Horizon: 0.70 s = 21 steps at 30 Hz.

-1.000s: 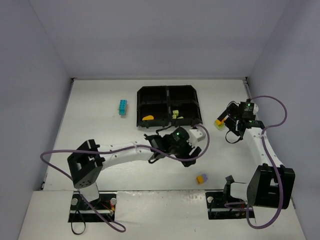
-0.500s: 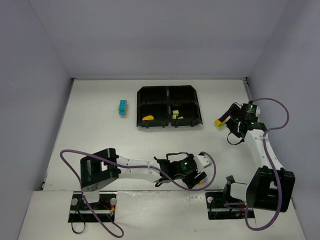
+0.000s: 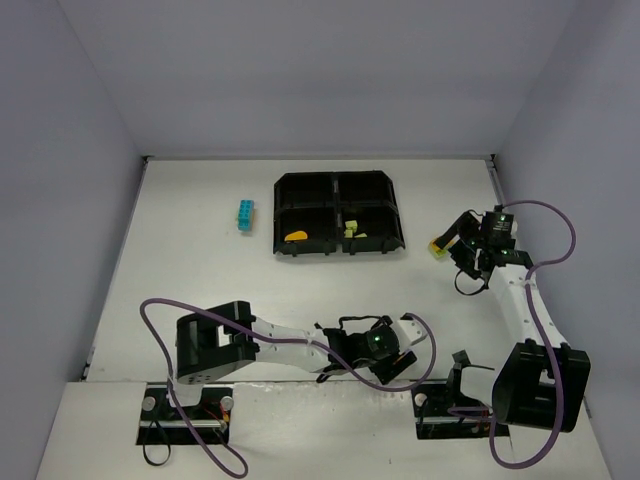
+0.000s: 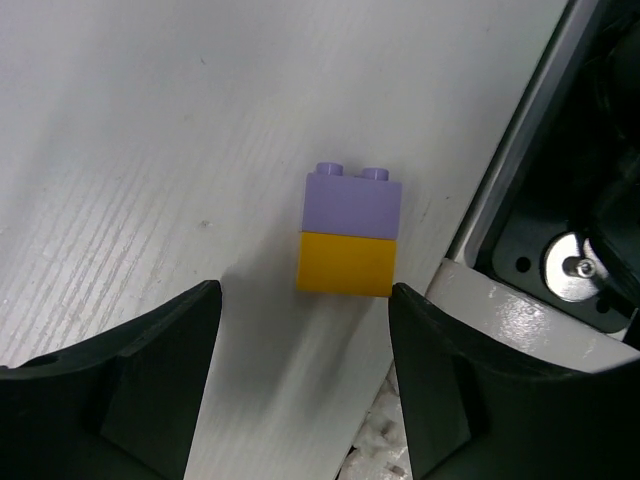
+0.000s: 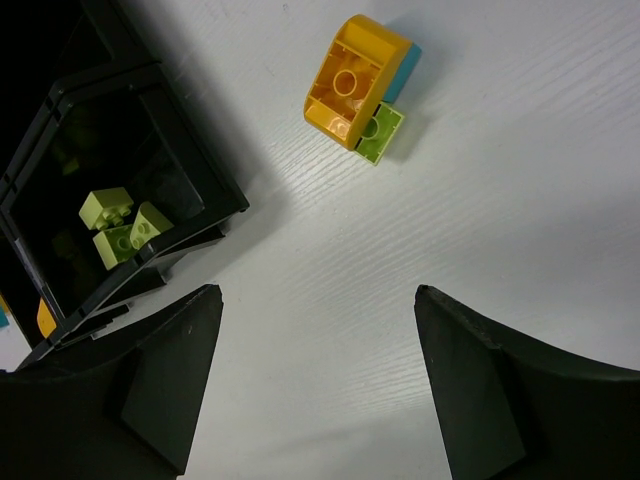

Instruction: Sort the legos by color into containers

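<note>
One cyan lego (image 3: 245, 214) left of tray (image 3: 337, 196). Tray: four compartments (image 3: 305, 193); near-left one orange piece (image 3: 296, 237), near-right three lime pieces (image 5: 108, 208). Left gripper (image 4: 303, 305) wide, purple-on-orange stack (image 4: 350, 235) just ahead, untouched. Orange-lime-cyan cluster (image 5: 358, 85) right of tray; right gripper (image 5: 318, 300) wide, empty. Since earlier: left arm (image 3: 290, 340) swung from tray's near edge to table's (image 3: 200, 270) near edge.
</note>
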Each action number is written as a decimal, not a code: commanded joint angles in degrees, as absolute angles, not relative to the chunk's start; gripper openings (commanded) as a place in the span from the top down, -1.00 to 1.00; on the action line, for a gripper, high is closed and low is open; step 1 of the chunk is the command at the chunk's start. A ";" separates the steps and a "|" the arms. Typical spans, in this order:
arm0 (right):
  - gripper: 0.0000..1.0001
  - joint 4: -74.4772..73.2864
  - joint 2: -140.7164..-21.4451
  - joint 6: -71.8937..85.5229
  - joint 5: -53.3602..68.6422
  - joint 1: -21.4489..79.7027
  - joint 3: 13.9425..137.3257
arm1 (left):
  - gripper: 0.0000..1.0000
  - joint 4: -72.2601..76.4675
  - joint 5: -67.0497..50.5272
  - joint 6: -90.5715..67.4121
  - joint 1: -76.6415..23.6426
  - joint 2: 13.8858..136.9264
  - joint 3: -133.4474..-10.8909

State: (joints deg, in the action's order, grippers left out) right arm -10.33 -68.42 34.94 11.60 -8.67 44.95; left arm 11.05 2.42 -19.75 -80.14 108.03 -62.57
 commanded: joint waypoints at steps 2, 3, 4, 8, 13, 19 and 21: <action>-0.49 -8.35 -66.36 35.16 12.57 -9.05 44.91 | -0.23 14.85 3.87 -18.55 -80.42 107.58 -66.00; -0.49 -8.35 -66.36 35.16 12.66 -8.97 44.83 | -0.23 14.94 3.78 -18.28 -80.33 108.19 -66.44; -0.49 -8.35 -66.27 35.07 12.66 -8.96 44.74 | -0.23 14.85 3.78 -17.85 -80.33 108.45 -66.62; -0.49 -8.26 -65.92 34.98 12.48 -8.96 44.30 | -0.23 15.55 3.78 -17.40 -80.42 108.81 -66.53; -0.49 -8.17 -66.01 34.98 12.74 -8.96 44.12 | -0.22 16.17 3.61 -16.96 -80.33 108.98 -66.27; -0.49 -8.00 -65.92 34.98 12.83 -8.96 43.68 | -0.09 16.79 2.55 -16.26 -80.33 109.60 -66.27; -0.49 -8.00 -65.66 34.80 12.83 -8.96 43.51 | -0.04 16.96 2.37 -16.00 -80.33 109.69 -66.36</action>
State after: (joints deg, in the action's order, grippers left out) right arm -10.11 -67.59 34.89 12.10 -8.67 43.55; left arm 13.28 2.79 -17.15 -80.14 110.37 -63.96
